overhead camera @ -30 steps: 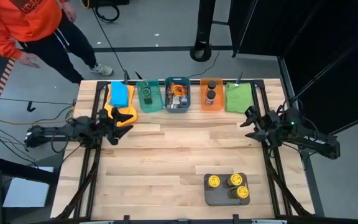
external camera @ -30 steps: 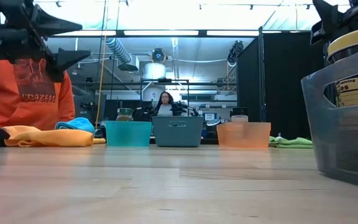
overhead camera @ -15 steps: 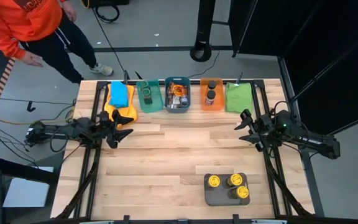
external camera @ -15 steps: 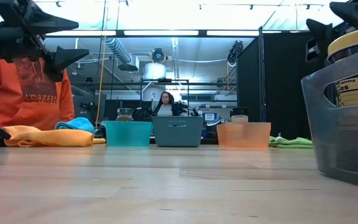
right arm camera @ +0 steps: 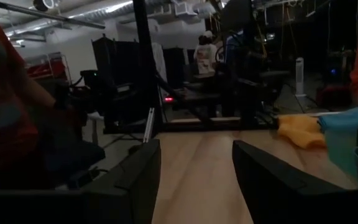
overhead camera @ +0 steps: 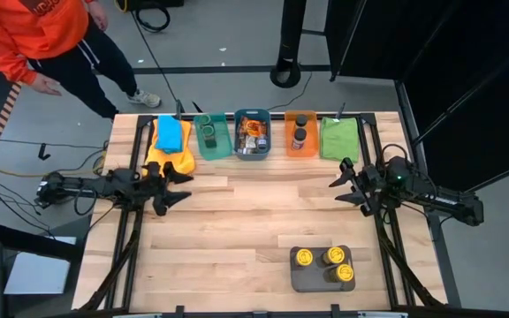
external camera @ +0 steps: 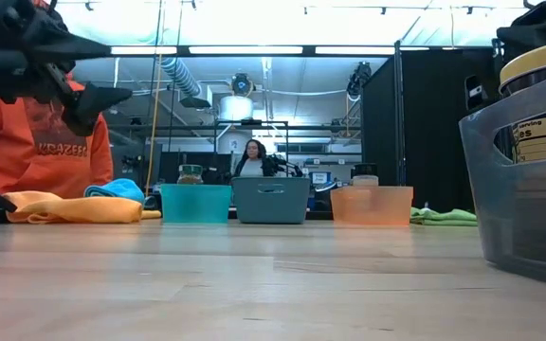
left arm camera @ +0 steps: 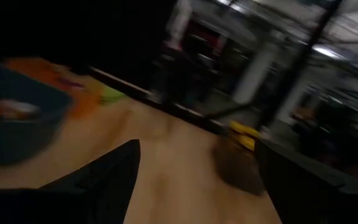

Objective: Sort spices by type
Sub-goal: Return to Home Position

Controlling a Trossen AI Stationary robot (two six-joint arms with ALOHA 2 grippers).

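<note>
Three yellow-lidded jars [overhead camera: 324,261] stand in a grey tray [overhead camera: 300,280] near the table's near edge; the tray [external camera: 524,204] fills the low view's right side. More spices sit in far-edge bins: a green-lidded jar in the teal bin [overhead camera: 208,150], packets and jars in the blue-grey bin [overhead camera: 253,154], and dark-lidded jars in the orange bin [overhead camera: 300,151]. My left gripper [overhead camera: 184,186] hovers open at the table's left side, near a yellow cloth [overhead camera: 180,162]. My right gripper [overhead camera: 337,184] hovers open at the right side, below the green cloth [overhead camera: 338,138]. Neither holds anything.
A blue cloth [overhead camera: 170,133] lies on the yellow cloth at the far left. A person in an orange hoodie [overhead camera: 38,31] stands beyond the table's far left corner. Bare wood [overhead camera: 254,212] spreads between the grippers and in front of the bins.
My right gripper has moved toward the table's left, away from the right edge, staying open. My left gripper has shifted slightly toward the near edge and dropped a little in the low view, also open. No spice has moved.
</note>
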